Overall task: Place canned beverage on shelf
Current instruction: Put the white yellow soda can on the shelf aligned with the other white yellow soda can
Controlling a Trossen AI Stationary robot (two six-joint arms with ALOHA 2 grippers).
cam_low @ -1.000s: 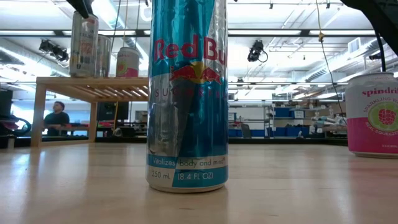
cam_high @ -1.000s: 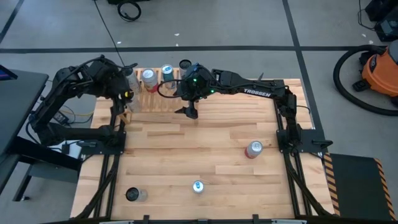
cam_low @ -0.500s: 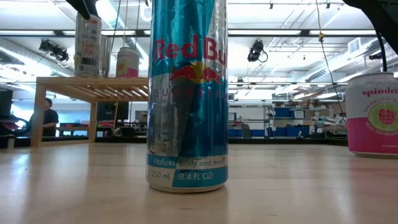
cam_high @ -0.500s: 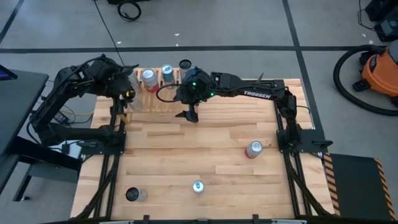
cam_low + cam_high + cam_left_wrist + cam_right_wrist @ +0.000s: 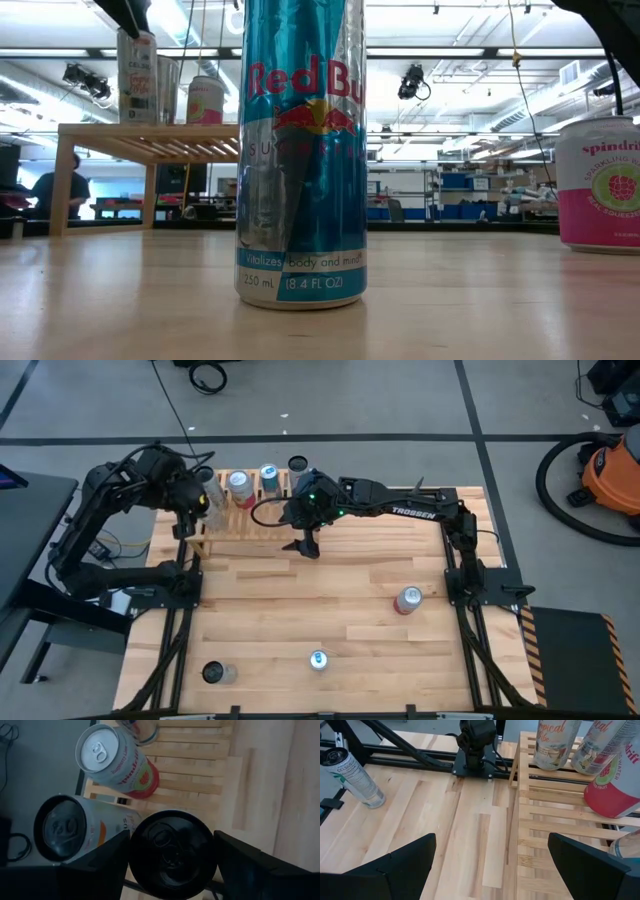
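Observation:
The shelf [image 5: 258, 520], a low slatted wooden rack, stands at the table's far left. My left gripper [image 5: 198, 510] is shut on a white can with a dark top [image 5: 172, 852] over the shelf's left end [image 5: 135, 75]. A second dark-topped white can [image 5: 60, 827] and a pink can [image 5: 117, 760] stand on the slats beside it. A blue can [image 5: 268, 475] stands farther right. My right gripper [image 5: 305, 545] hangs open over the table just near of the shelf, with nothing between its fingers. My left gripper pinches the can between its two fingers [image 5: 107, 862], on opposite sides of the wall just under the top rim [image 5: 134, 862]. The fingers slant down from above. The can stays upright with its bottom at slat height; whether it rests on the slats I cannot tell.
On the tabletop stand a blue Red Bull can [image 5: 317, 659] at the near middle, a pink can [image 5: 407, 600] at the right and a dark-topped can [image 5: 215, 673] at the near left. A person [image 5: 45, 190] is in the room behind.
My left gripper has turned a little with the can over the shelf's left end; in the low view the can now shows another side of its label.

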